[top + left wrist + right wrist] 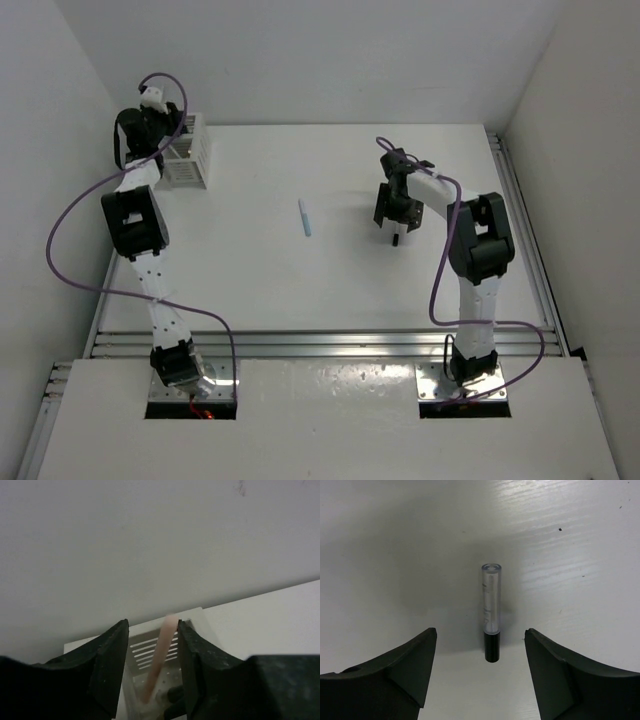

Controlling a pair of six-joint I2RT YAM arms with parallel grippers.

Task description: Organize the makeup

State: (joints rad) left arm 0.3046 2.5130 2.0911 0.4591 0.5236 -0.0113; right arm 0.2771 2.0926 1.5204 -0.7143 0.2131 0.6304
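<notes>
A: Status of the left gripper (pixel 152 626)?
B: Jaws apart, over the white slatted box (pixel 190 160) in the far left corner of the table (pixel 300 290), tight against the wall (pixel 150 540). The peach-pink stick (pixel 159 660) is dropping into the box, between the fingers, blurred; no clamp on it.
A: And the right gripper (pixel 480 632)?
B: Jaws wide apart, low over the clear stick (pixel 491 612) with a black end, lying flat between them, untouched. Bare tabletop all round it. The light blue stick (pixel 305 217) lies mid-table, well apart from both arms.

light blue stick (pixel 305 217), peach-pink stick (pixel 160 655), clear black-capped stick (pixel 491 611)
</notes>
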